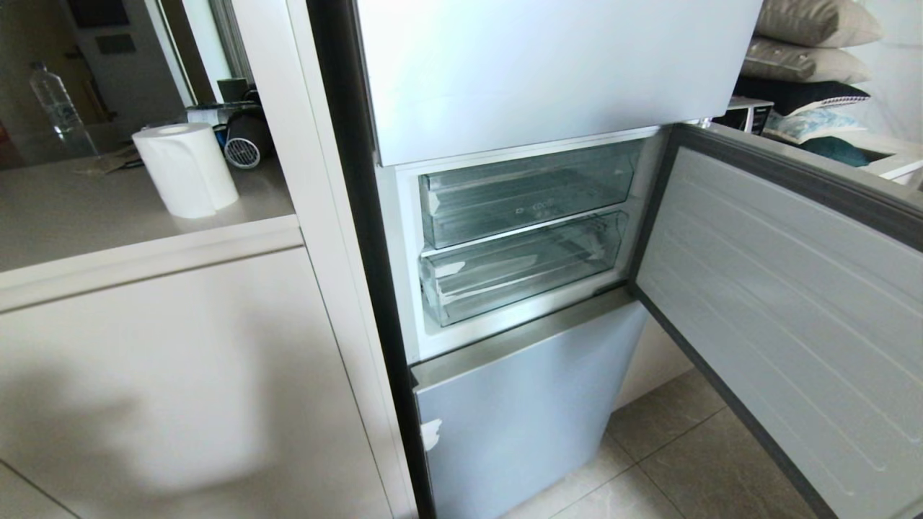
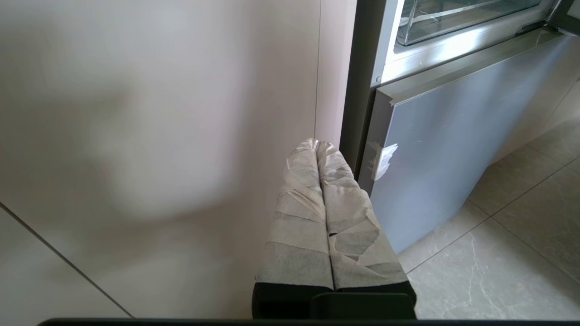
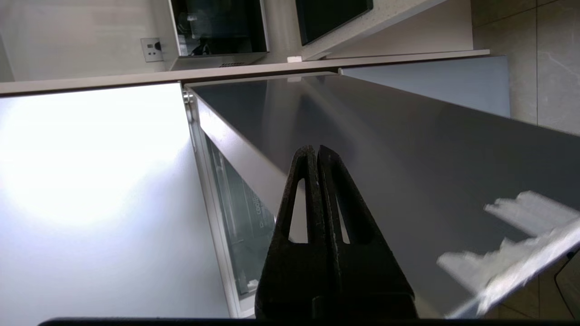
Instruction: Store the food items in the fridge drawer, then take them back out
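The fridge's middle door (image 1: pixel 786 303) stands swung open to the right. Behind it sit two clear bins, both pushed in. The lower one, with white tape scraps at its corners, is the fridge drawer (image 1: pixel 519 270) (image 2: pixel 453 18). Above it is the bin with faint lettering (image 1: pixel 526 191) (image 3: pixel 244 213). The food items are out of view. Neither arm shows in the head view. My right gripper (image 3: pixel 315 148) is shut and holds nothing, close to the open door's grey outer face (image 3: pixel 408 149). My left gripper (image 2: pixel 317 142), tape-wrapped, is shut and parked low beside the cabinet panel.
A counter (image 1: pixel 108 216) left of the fridge carries a paper towel roll (image 1: pixel 186 169) and a water bottle (image 1: pixel 54 101). The closed bottom door (image 1: pixel 526 411) (image 2: pixel 453 136) bears a tape scrap. Pillows (image 1: pixel 807 43) are stacked behind the open door. Tiled floor (image 1: pixel 670 461) lies below.
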Available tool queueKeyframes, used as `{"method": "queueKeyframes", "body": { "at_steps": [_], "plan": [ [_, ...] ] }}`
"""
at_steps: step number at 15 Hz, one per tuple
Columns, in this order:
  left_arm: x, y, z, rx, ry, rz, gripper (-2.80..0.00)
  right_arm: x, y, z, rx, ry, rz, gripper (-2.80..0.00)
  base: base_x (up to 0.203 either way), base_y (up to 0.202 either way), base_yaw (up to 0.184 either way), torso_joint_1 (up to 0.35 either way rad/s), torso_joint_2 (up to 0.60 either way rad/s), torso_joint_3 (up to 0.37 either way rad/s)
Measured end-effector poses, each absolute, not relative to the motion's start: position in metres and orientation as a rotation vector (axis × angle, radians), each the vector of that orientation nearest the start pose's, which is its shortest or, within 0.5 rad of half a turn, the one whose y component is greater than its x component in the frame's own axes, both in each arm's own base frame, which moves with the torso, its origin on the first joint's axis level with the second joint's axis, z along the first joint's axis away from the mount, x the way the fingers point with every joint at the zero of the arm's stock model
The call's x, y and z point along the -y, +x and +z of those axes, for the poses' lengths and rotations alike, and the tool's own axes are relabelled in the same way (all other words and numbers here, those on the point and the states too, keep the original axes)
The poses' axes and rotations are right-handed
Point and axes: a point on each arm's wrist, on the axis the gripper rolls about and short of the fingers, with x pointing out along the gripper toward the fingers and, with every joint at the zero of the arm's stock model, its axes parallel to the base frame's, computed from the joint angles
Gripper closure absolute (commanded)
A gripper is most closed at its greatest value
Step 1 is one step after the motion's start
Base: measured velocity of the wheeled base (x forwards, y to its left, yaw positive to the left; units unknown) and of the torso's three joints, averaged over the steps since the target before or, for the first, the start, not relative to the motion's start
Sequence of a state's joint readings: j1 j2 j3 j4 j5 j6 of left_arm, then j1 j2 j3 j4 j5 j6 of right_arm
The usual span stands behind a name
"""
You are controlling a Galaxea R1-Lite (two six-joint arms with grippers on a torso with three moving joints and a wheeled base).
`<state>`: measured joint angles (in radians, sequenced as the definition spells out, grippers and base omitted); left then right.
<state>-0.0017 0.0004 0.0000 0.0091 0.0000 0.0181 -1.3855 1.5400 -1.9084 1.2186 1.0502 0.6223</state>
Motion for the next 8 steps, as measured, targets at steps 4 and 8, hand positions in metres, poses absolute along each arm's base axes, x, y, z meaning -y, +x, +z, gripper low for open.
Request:
{"method": "queueKeyframes", "body": {
  "at_steps": [4,8],
  "plan": [
    [0.000,-0.023,0.075,-0.010,0.018,-0.002,0.00,0.197,0.056,0.338,-0.202,1.431,-0.422,0.00,0.000,0.000,0.000,0.000,0.00,0.000],
    [0.000,-0.023,0.075,-0.010,0.018,-0.002,0.00,0.210,0.077,0.285,-0.275,1.433,-0.370,0.00,0.000,0.000,0.000,0.000,0.00,0.000]
  ]
}}
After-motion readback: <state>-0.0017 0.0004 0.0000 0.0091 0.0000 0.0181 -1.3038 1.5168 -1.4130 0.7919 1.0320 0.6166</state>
